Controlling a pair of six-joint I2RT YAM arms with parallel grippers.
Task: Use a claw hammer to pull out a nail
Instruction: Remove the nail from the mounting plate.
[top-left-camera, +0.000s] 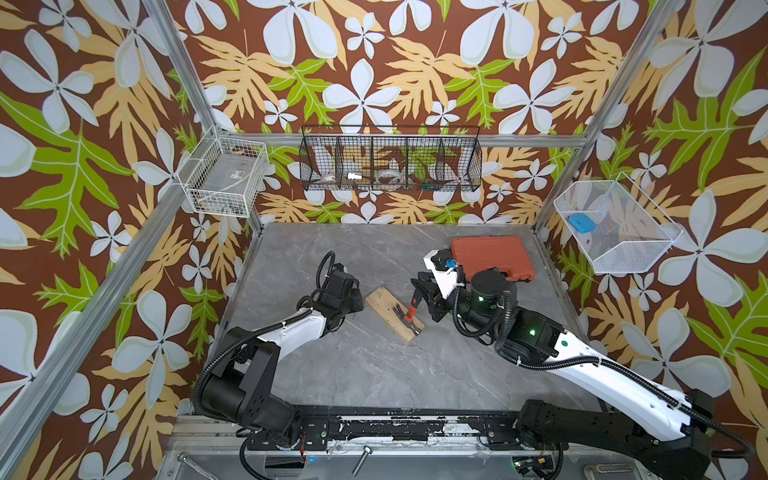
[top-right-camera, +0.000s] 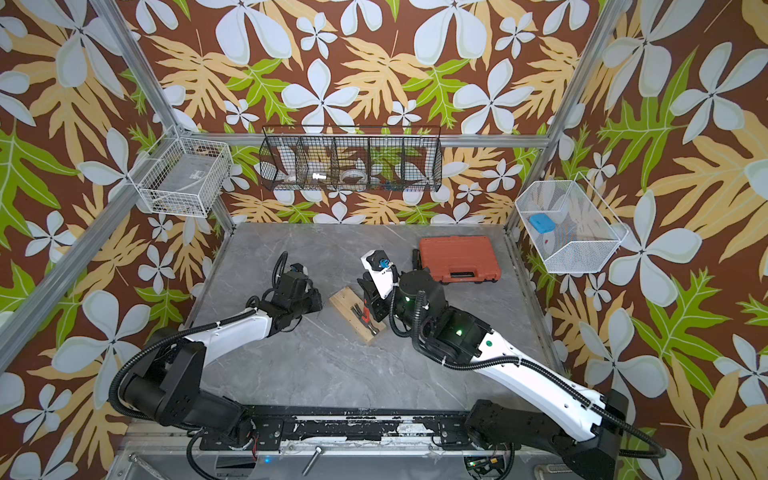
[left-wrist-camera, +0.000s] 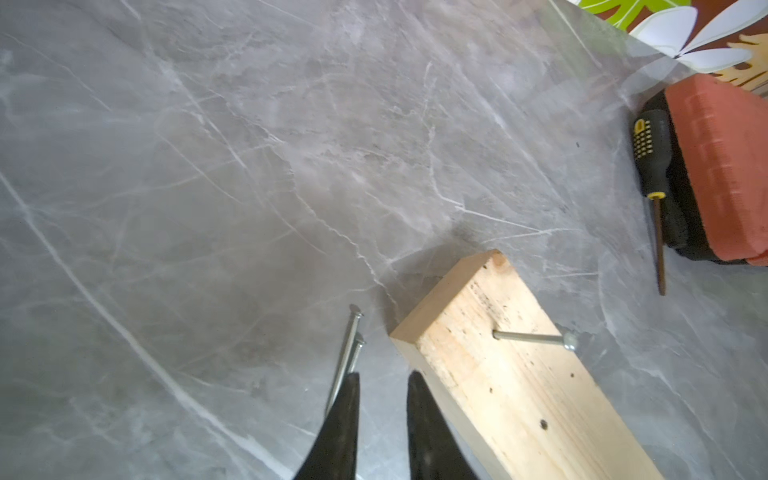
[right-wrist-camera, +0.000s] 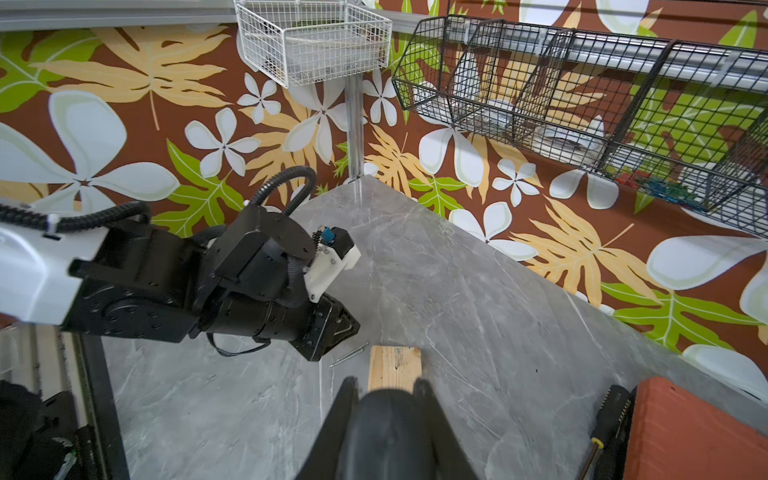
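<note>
Orange tool case (top-left-camera: 494, 253) on the grey table (top-left-camera: 374, 365), black-handled screwdriver (left-wrist-camera: 650, 153) just beside it

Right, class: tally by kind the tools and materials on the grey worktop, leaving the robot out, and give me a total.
nails: 3 (2 loose nails, 1 stuck nail in the block)
wooden block: 1
claw hammer: 1
screwdriver: 1
orange case: 1
Total: 7
</note>
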